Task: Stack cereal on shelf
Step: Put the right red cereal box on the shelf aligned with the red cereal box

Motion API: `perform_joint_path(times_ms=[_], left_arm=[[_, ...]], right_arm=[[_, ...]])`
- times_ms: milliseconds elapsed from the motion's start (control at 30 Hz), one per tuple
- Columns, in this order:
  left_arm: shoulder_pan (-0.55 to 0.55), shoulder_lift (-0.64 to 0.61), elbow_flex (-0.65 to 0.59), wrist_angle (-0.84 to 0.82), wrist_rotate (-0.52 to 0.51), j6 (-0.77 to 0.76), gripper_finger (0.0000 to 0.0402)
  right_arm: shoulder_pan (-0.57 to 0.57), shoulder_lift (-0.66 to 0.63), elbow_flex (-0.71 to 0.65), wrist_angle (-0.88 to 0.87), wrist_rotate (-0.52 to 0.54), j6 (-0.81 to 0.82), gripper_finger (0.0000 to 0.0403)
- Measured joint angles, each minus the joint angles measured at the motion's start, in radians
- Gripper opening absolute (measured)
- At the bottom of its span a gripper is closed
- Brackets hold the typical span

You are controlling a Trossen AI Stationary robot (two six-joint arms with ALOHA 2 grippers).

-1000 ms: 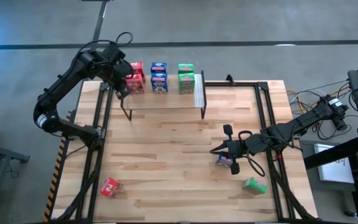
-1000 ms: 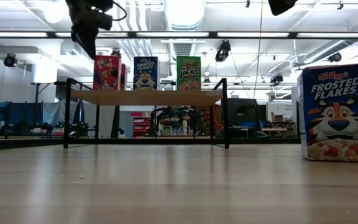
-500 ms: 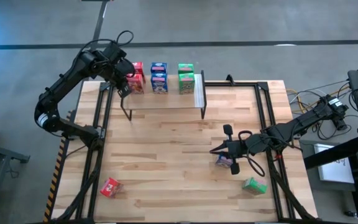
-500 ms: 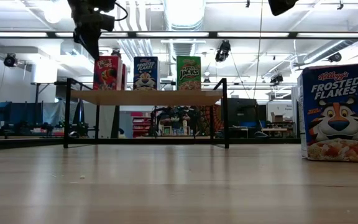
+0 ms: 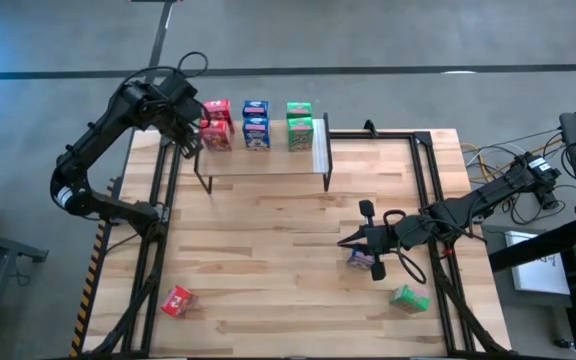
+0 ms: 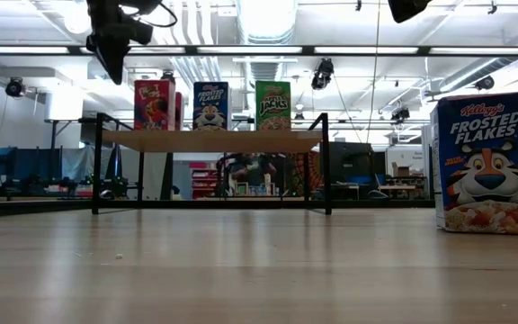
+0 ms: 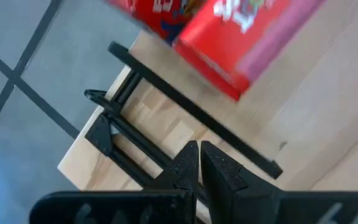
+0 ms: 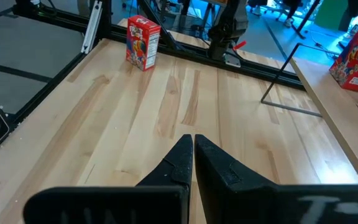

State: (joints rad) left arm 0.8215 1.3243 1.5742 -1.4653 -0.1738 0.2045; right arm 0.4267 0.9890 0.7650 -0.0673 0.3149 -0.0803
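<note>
Your left claw (image 5: 190, 146) hangs clenched and empty beside the shelf (image 5: 263, 160), clear of its red cereal (image 5: 217, 124); your right claw (image 5: 349, 241) waits clenched above the worktop (image 5: 268, 260).

The red boxes (image 7: 229, 37) just ahead of the left claw (image 7: 199, 163) are blurred and cut off by the picture's edge. The blue box (image 5: 360, 259) beside the right claw (image 5: 346, 241) is partly hidden under it.

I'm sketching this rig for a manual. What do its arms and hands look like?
Both arms are black and slim, jointed, with looping black cables. The left hand and right hand each end in two dark, matte, wedge-shaped fingers. Faint markings are visible on the grippers.
</note>
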Motion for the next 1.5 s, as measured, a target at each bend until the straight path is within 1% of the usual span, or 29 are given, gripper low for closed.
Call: perform_joint_path(times_ms=[167, 500, 667, 900, 967, 1133, 1500], left_arm=[[0.0, 0.025, 0.0, 0.049, 0.0, -0.009, 0.0001], [0.0, 0.049, 0.0, 0.067, 0.008, -0.016, 0.0001], [0.0, 0.049, 0.0, 0.077, 0.059, -0.023, 0.0001], [0.0, 0.049, 0.0, 0.076, 0.061, -0.031, 0.0001], [0.0, 0.049, 0.0, 0.076, 0.051, -0.031, 0.0001], [0.0, 0.043, 0.006, 0.053, -0.023, -0.05, 0.0001], [-0.022, -0.034, 0.02, 0.09, -0.025, -0.087, 0.0001]], right_arm=[[0.0, 0.0, 0.0, -0.001, 0.0, 0.0, 0.0009], [0.0, 0.0, 0.0, -0.003, 0.0, 0.0, 0.0009], [0.0, 0.0, 0.0, -0.003, 0.0, 0.0, 0.0009], [0.0, 0.0, 0.0, -0.003, 0.0, 0.0, 0.0009], [0.0, 0.0, 0.0, -0.003, 0.0, 0.0, 0.0009], [0.0, 0.0, 0.0, -0.003, 0.0, 0.0, 0.0009], [0.0, 0.0, 0.0, -0.003, 0.0, 0.0, 0.0009]])
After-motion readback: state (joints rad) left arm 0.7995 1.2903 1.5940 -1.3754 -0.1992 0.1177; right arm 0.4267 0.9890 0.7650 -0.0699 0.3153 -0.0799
